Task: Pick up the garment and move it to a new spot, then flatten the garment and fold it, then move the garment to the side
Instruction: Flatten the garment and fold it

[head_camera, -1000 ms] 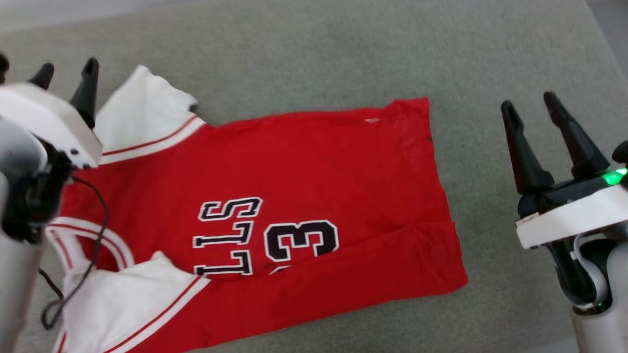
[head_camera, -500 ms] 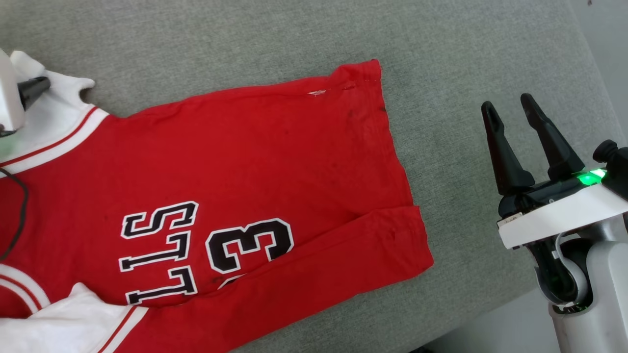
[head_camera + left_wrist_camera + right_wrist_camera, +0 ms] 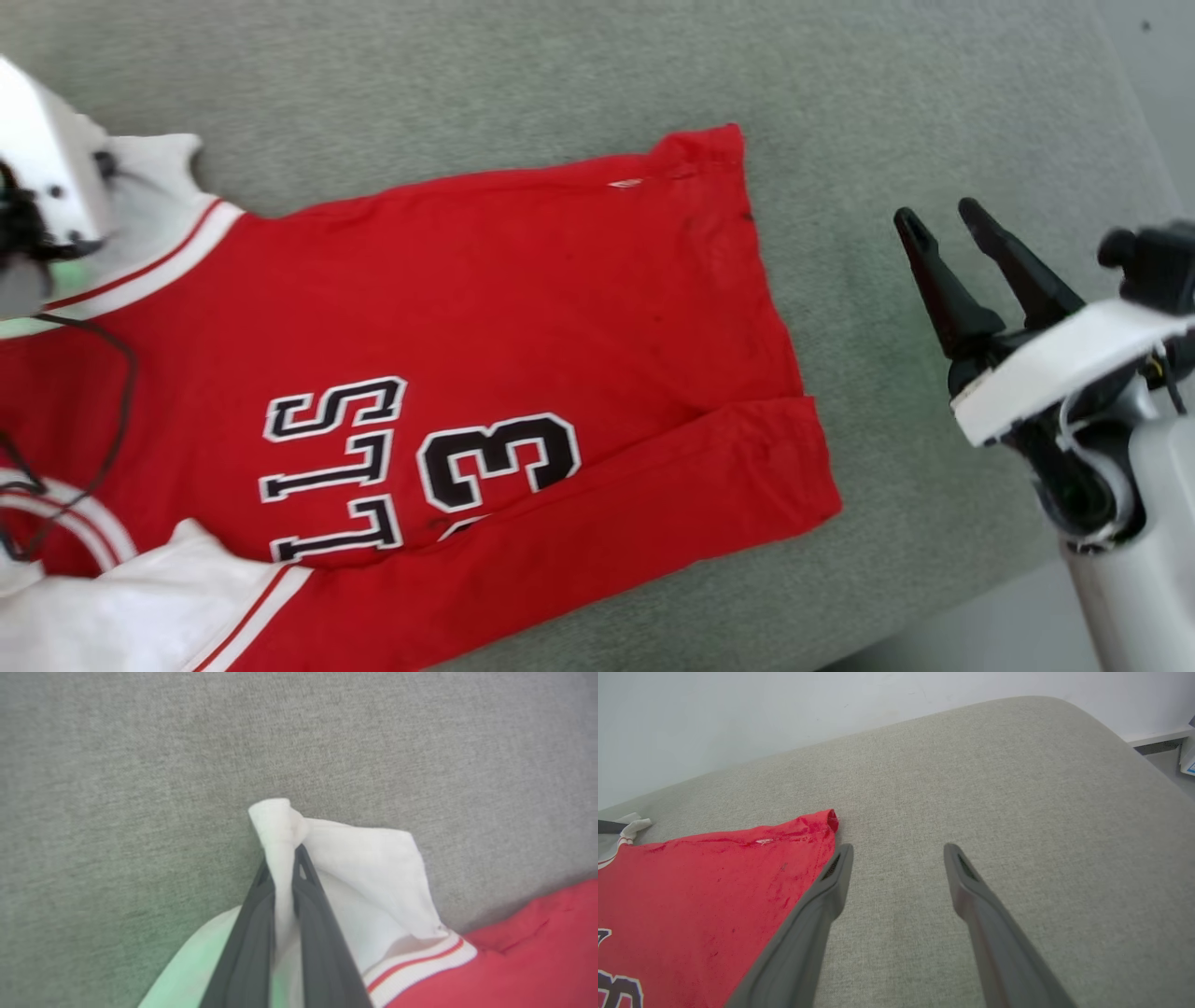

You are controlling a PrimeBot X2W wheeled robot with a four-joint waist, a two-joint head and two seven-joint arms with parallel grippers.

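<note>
The garment (image 3: 523,317), a bright red jersey with black lettering and white striped sleeves, lies spread on the grey cushion; its lower edge is folded up over the number. My left gripper (image 3: 285,858) is shut on the upper white sleeve (image 3: 373,868), and a bunch of the fabric pokes out past its fingertips. In the head view its white wrist (image 3: 47,187) covers that sleeve at the far left. My right gripper (image 3: 938,219) stands open over bare cushion, to the right of the jersey's hem. In the right wrist view the right gripper (image 3: 899,851) holds nothing, and the garment (image 3: 714,882) lies just left of its left finger.
The grey cushion (image 3: 560,75) extends behind and right of the jersey. Its rounded front corner drops to pale floor (image 3: 980,644) at the lower right. A pale wall (image 3: 738,709) stands behind the cushion. A black cable (image 3: 121,392) hangs from my left arm over the jersey.
The head camera has shifted. My left gripper, open beside the white sleeve a second ago, has gone down onto it. My right gripper has leaned left, still open.
</note>
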